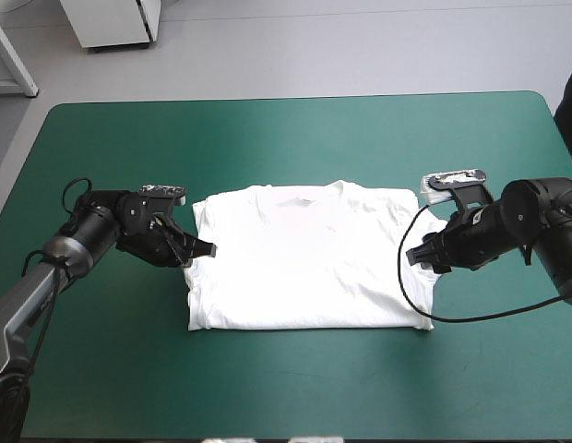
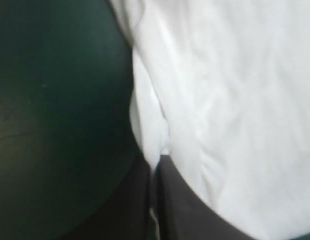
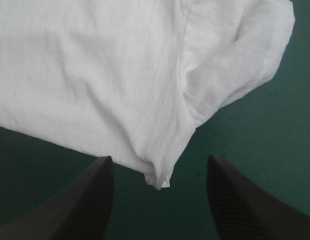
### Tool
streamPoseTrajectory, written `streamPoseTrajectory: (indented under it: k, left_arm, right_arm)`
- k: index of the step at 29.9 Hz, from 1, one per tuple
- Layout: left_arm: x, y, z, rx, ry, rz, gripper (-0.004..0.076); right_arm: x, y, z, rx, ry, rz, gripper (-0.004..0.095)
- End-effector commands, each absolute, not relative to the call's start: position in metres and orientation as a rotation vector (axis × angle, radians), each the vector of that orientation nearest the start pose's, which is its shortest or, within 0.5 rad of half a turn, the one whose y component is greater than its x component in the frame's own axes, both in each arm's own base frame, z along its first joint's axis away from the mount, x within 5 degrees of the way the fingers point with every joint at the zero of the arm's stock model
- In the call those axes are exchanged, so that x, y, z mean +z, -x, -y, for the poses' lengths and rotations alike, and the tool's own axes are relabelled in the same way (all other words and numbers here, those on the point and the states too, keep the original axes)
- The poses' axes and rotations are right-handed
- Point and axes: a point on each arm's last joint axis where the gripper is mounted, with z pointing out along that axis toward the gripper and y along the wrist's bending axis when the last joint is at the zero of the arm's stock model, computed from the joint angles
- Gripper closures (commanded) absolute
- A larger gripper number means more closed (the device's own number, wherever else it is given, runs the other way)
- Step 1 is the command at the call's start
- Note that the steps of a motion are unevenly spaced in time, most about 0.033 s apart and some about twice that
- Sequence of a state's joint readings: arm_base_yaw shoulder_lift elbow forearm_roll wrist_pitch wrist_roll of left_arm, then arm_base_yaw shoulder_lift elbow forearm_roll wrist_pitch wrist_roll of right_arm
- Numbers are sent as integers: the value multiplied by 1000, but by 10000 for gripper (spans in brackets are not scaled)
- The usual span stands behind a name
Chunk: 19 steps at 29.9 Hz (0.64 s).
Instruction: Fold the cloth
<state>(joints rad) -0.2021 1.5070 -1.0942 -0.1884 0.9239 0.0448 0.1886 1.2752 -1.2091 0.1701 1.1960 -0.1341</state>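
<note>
Teal-green table (image 1: 286, 129) below, bare on all sides of the work. Left jaws pressed all but together on the T-shirt (image 1: 304, 263), a thin fold of its left edge caught between them (hold now raised above the cover, probably to carry the edge inward). Right jaws spread wide, gripping nothing, aimed at a pointed fold of the right edge lying just ahead of the gap, apart from both sides. Beside that fold, far-side sleeve (image 3: 245, 60) sticking outward over the table. Farther out, garment spread flat at mid-table, collar (image 1: 309, 191) toward the far edge, hem toward the near edge, side edges roughly straight. Judged as the start of a fold: one side secured, the other lined up but not yet taken, the sides likely meant to be folded in one after the other. Needs the left edge carried inward over the shirt while the right waits; otherwise risks a lopsided fold, or a single layer peeling off.
</note>
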Motion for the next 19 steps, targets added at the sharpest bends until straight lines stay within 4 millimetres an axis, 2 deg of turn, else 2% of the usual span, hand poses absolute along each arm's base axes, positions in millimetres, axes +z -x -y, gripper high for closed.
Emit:
streamPoseTrajectory:
  k: [1, 4, 9, 14, 19]
  left_arm:
    - [301, -278, 86, -435, -241, -2673, 734]
    - [302, -276, 99, -478, -279, -2656, 734]
    - [281, -286, 122, -446, -361, -2658, 734]
    - [248, -301, 128, -406, -369, -2742, 733]
    - [233, -306, 131, -402, -396, -2777, 714]
  right_arm:
    - [365, -230, -58, 256, 390, -2632, 391]
    - [365, -230, -58, 249, 393, -2630, 391]
    - [365, -230, -58, 244, 393, -2630, 391]
    - [365, -230, -57, 239, 394, -2630, 391]
    - [365, -232, -54, 175, 399, -2618, 391]
